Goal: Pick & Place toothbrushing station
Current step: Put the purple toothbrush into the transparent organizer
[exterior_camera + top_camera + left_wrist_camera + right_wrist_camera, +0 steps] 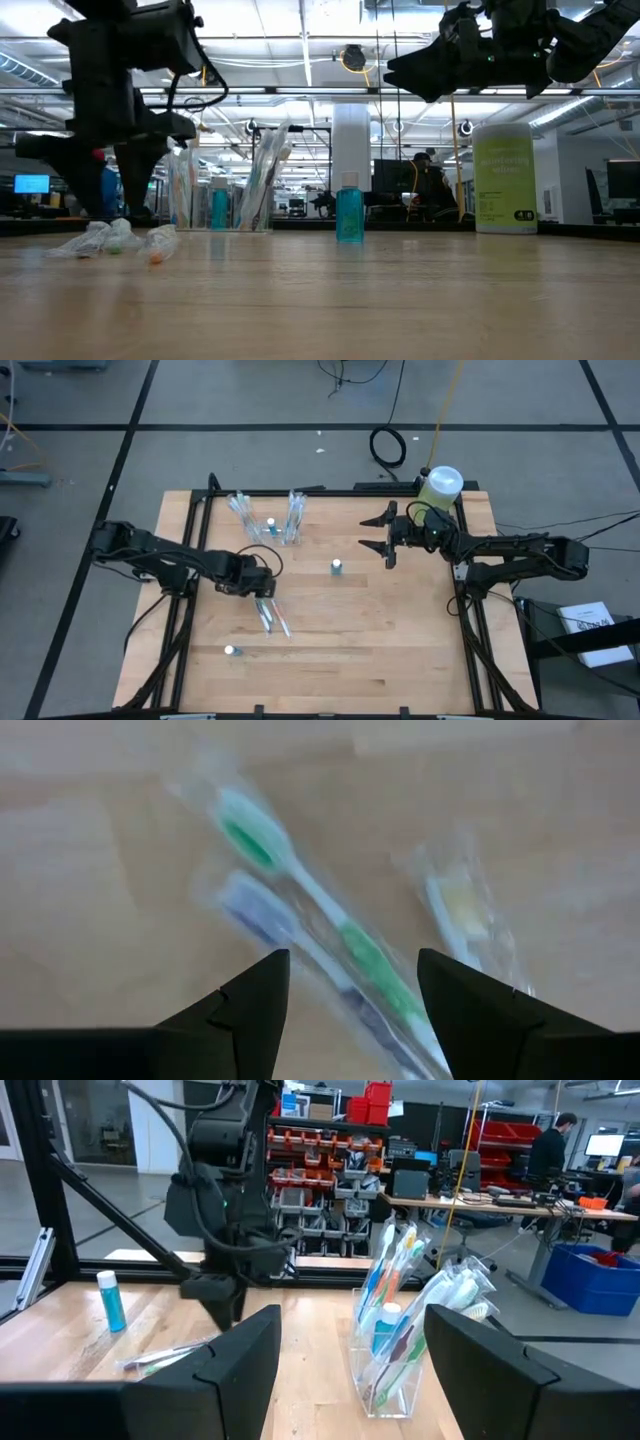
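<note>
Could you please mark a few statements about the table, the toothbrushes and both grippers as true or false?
1. The left gripper hangs open over wrapped toothbrushes lying on the table. True.
2. The right gripper holds a toothbrush. False: its fingers are open and empty, raised above the table near the green bottle.
3. The toothbrushing station already has toothbrushes standing in it. True.
4. The green bottle lies on its side in the middle of the table. False: it stands upright at the far right corner.
5. A small blue bottle stands between the two grippers. True.
</note>
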Robot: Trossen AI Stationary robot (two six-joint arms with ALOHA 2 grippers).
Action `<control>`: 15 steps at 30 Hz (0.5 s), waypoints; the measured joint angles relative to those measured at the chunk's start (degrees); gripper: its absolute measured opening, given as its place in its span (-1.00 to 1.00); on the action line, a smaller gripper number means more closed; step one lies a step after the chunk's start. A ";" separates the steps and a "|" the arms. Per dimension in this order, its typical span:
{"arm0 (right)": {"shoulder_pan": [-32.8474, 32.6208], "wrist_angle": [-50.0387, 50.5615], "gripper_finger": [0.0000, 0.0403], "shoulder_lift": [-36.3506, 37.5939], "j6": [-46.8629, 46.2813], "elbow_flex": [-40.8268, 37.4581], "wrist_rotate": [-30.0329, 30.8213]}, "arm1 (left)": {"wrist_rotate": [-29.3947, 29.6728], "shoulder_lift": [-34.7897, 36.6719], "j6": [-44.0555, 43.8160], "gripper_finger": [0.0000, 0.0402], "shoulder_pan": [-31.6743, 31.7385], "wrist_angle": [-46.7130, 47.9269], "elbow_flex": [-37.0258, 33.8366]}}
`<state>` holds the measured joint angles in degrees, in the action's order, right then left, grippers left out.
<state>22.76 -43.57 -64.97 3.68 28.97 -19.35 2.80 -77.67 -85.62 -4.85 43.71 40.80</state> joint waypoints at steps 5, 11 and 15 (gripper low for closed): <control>0.00 -0.41 0.20 0.02 0.00 0.00 0.00 | -5.92 -1.62 -2.12 0.13 -3.18 -2.18 0.00; 0.00 -0.39 0.20 0.02 0.00 -0.01 0.00 | -6.10 -1.97 -9.77 0.13 -6.65 -1.39 0.00; 0.00 -0.40 0.20 0.02 -0.02 -0.02 0.00 | -2.58 -2.00 -14.52 0.13 -8.30 -1.81 0.00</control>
<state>22.76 -43.98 -64.95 3.66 28.95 -19.35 0.22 -79.67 -100.14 -13.14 41.90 40.80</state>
